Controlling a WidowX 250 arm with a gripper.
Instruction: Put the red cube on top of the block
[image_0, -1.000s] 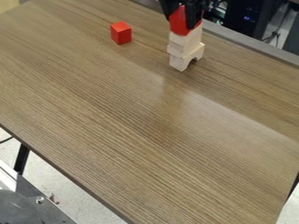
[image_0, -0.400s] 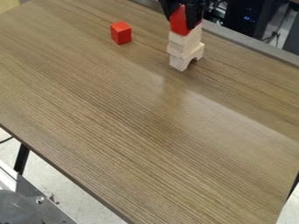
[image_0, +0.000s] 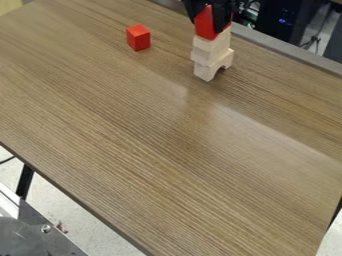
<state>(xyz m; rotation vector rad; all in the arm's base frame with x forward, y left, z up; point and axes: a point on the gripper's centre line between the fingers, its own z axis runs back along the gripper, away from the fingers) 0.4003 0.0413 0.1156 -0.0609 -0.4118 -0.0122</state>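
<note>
Camera view: at one o'clock, your gripper (image_0: 209, 25) sits around a red block (image_0: 205, 31) atop the wooden stack (image_0: 211, 51) (spread or pinching, you can't tell); a red cube (image_0: 138, 38) rests on the worktop (image_0: 153, 130) at eleven.

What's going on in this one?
A robot's black two-finger hand is closed on a red block at the top of a stack of pale wooden blocks, the lowest cut with an arch. Whether the red block's weight rests on the stack, I can't tell. A separate small red cube sits loose on the brown wood-grain table.
</note>
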